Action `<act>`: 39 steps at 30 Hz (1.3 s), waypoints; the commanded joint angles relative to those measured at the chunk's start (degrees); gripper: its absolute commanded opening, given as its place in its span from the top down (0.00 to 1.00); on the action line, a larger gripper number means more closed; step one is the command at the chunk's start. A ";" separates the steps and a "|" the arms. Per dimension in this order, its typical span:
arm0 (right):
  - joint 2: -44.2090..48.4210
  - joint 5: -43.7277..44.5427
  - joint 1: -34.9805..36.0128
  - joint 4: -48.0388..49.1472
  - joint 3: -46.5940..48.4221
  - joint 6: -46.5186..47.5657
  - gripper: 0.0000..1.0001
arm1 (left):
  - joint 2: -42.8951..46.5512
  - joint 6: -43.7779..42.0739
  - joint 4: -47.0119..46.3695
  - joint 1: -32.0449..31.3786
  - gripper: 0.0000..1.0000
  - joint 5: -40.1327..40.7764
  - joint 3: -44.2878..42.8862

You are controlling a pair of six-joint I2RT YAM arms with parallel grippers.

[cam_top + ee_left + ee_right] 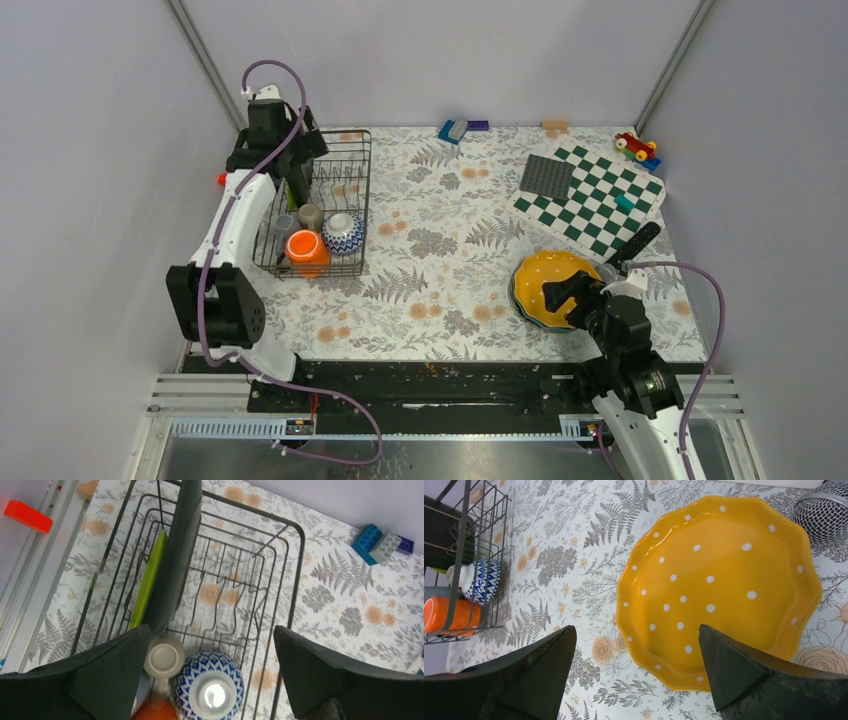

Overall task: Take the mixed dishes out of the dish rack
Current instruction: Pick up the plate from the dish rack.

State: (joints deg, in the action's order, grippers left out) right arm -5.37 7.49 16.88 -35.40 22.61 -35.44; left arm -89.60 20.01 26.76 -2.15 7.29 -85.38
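The dish rack [345, 170] stands at the far left. In it a black plate [177, 555] and a lime-green plate [150, 577] stand on edge, with an upturned pale cup [164, 656], an upturned blue patterned bowl [209, 687] and an orange mug [305, 248] at its near end. My left gripper [293, 152] hovers open and empty above the rack [280, 580], with the black plate below its open jaws [211, 630]. A yellow white-dotted plate [719, 590] lies on a blue plate [516, 300] on the table at the right. My right gripper [636, 627] is open and empty over the yellow plate's near edge [568, 292].
A green-white chequered board [600, 205] with a dark studded square [547, 178] lies at the back right. A black microphone [632, 245] lies beside the yellow plate. Toy blocks [453, 130] and a toy car [635, 147] sit by the back wall.
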 commanded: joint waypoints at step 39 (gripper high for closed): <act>1.99 -2.31 -0.01 3.08 -1.45 1.49 0.00 | -9.92 -5.96 2.97 4.31 0.07 -3.72 -12.63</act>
State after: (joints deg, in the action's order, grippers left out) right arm -3.60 4.95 16.88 -34.72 21.23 -34.57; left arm -96.49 14.39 29.93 1.69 5.06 -94.96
